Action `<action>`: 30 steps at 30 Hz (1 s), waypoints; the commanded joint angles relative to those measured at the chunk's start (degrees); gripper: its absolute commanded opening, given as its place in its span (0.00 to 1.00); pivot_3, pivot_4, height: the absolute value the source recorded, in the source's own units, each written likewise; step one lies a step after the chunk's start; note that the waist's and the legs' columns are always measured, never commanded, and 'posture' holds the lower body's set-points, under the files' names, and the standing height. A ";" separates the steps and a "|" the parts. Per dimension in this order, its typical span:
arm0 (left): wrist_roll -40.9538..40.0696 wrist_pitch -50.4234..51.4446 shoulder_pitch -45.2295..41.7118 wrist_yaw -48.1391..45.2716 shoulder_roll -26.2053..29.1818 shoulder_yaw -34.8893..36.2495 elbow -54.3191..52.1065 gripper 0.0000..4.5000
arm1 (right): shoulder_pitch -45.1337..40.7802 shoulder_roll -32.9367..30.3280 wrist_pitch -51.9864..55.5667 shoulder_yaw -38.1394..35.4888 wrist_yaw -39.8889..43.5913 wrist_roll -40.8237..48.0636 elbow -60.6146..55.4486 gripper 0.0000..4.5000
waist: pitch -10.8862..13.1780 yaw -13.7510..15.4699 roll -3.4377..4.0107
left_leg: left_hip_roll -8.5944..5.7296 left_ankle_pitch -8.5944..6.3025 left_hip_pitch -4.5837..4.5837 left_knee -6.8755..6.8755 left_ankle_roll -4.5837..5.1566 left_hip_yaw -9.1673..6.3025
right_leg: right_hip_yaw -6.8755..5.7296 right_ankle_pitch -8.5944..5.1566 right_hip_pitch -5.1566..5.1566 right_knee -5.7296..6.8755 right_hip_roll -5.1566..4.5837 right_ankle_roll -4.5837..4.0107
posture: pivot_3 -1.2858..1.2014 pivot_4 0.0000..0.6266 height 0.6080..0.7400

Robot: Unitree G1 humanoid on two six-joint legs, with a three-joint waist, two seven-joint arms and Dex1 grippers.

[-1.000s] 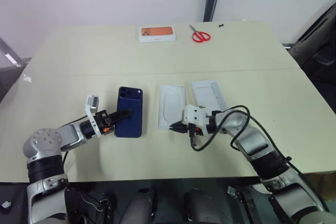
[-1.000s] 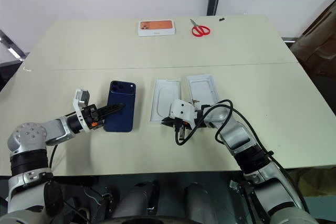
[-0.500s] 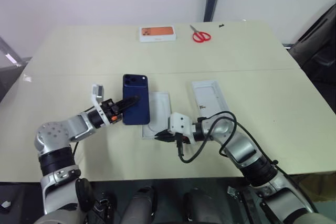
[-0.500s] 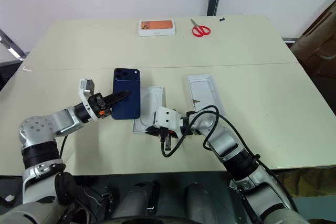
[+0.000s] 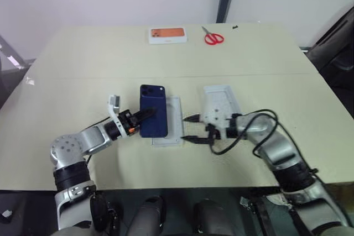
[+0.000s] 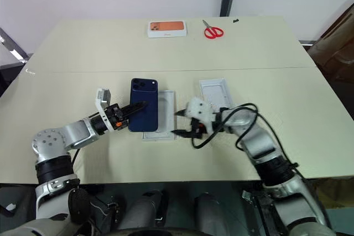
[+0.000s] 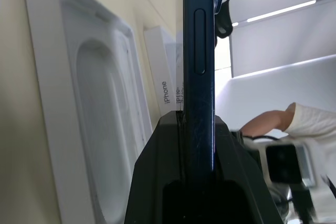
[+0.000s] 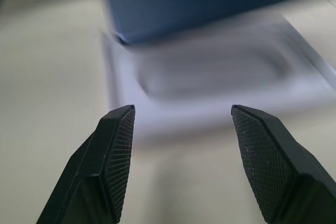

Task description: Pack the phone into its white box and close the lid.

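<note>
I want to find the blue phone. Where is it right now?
In the left eye view, the phone is held in the left gripper, near the table's middle, over the left part of the white insert.

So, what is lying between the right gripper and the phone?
In the left eye view, the white insert's uncovered strip lies between the open right gripper and the phone held by the left gripper.

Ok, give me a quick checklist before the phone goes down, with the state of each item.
1. Grip of left tool on the phone: ok, shut on its near end.
2. Opening of right tool: ok, fingers apart beside the white insert.
3. Phone centred over the insert's recess: not ok, it overlaps the insert's left side.
4. Phone touching the insert: cannot tell.
5. Other white box piece out of the way: ok, lying to the insert's right.
</note>
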 commanded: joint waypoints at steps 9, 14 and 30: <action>0.18 -2.88 0.04 -0.58 1.50 -3.64 -1.60 0.83 | -0.06 -0.32 -2.51 -2.23 -1.76 0.28 1.41 0.68 | 0.00 0.16 0.00 | 0.01 0.01 -0.04 0.06 0.00 0.03 | 0.02 0.00 -0.02 0.02 0.02 0.00 | 0.52 0.24 0.95; -1.64 -2.08 -0.49 -0.14 2.53 -3.62 -2.00 0.99 | -0.67 -0.10 -3.63 -1.75 -2.38 -0.32 2.58 0.68 | 0.00 0.03 0.00 | 0.00 0.00 -0.02 0.07 0.00 0.02 | 0.01 0.00 0.01 0.02 0.00 0.00 | 0.52 0.24 0.95; -1.62 -3.52 -0.84 -2.62 11.31 -4.69 -5.47 0.99 | -2.42 1.59 -3.44 -2.47 -4.01 -0.17 4.62 0.68 | 0.00 -0.03 0.00 | 0.01 0.01 -0.04 0.06 -0.01 0.02 | 0.03 0.00 -0.04 0.02 0.01 0.00 | 0.52 0.24 0.95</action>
